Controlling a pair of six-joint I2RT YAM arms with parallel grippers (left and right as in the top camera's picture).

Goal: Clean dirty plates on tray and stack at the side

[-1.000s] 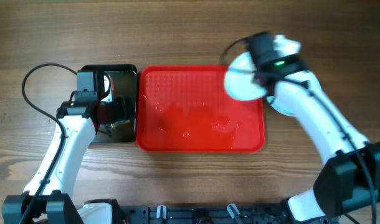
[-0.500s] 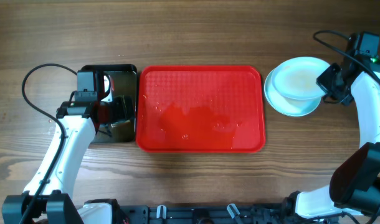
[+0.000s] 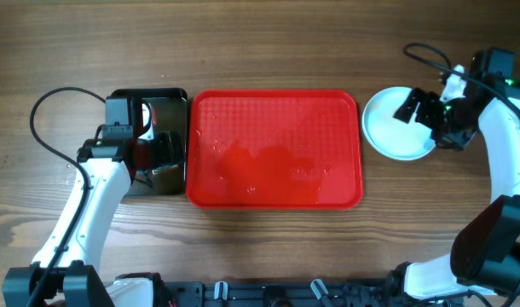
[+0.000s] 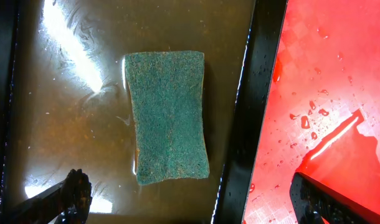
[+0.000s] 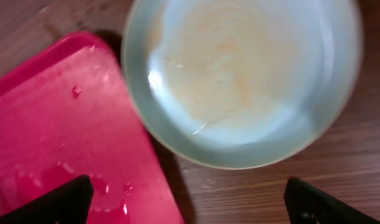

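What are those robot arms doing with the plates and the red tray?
The right gripper hovers open over the plates, which sit on the table beside the red tray. The tray holds no plates, only water drops. The left gripper hangs open above the green sponge in the black tray. So the wiping and stacking looks finished.

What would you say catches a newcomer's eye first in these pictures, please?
The big red tray, wet and glistening, fills the middle of the wooden table. Just right of it a pale plate sits on the wood, under the right arm, jaws open. On the left, a green sponge lies in a black tray of murky water.
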